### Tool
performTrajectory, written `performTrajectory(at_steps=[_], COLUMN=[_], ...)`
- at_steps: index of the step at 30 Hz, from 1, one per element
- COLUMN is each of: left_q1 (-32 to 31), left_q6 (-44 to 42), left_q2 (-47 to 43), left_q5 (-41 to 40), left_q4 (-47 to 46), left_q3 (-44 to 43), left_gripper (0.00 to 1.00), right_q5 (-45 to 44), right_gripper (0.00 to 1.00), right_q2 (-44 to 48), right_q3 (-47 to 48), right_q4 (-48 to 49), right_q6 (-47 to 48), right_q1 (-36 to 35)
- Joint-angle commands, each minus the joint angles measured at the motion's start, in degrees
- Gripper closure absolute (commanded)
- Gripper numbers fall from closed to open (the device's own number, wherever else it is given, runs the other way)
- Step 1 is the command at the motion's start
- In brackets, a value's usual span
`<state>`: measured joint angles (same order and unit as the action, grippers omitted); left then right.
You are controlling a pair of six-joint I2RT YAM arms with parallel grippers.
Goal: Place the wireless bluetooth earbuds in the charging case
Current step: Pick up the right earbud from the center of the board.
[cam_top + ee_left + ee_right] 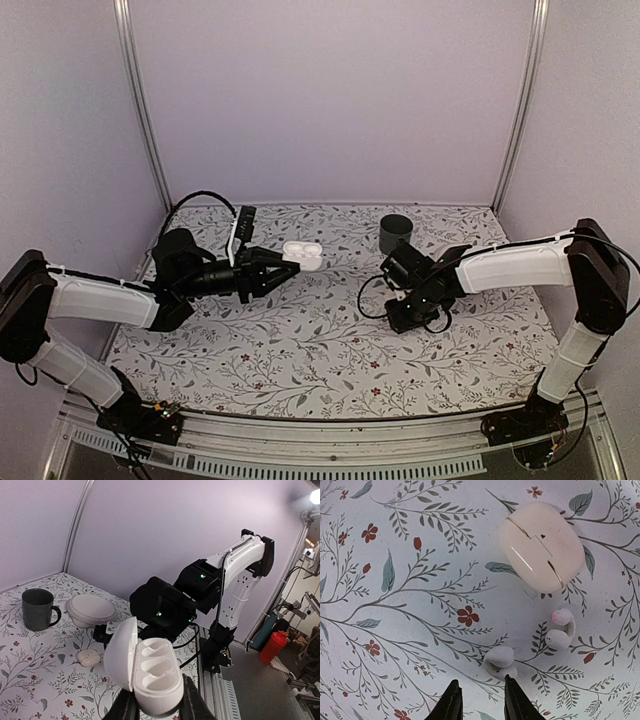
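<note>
My left gripper [280,270] is shut on the open white charging case [302,255] and holds it above the cloth. In the left wrist view the case [155,672] sits between my fingers [192,705], with its lid swung left and its sockets empty. Two white earbuds lie on the cloth in the right wrist view, one [500,662] just ahead of my right fingertip and one with a pink tip [561,630] further right. My right gripper [480,692] is open and empty, pointing down over them; it also shows in the top view [408,312].
A closed cream case [541,546] lies beyond the earbuds and also shows in the left wrist view [89,657]. A dark mug [396,232] stands at the back. A white rounded object [91,610] sits near the mug.
</note>
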<state>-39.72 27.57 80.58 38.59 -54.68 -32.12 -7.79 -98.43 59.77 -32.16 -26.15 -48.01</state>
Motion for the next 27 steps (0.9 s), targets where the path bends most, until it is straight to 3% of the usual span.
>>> performTrajectory(at_steps=[1, 27], left_q1=[0.7, 0.8], left_q6=[-0.9, -1.0], left_q2=[-1.1, -1.5], left_q5=[0.5, 0.6], left_q4=[0.4, 1.1], left_q3=[-1.0, -1.2], left_gripper=[1.00, 1.00], right_q5=[1.1, -3.1], right_gripper=[0.70, 0.69], right_q2=[-1.0, -2.9], right_q3=[-0.3, -1.0], right_q4=[1.2, 0.6], right_q6=[-0.3, -1.8], right_q1=[-0.3, -0.4])
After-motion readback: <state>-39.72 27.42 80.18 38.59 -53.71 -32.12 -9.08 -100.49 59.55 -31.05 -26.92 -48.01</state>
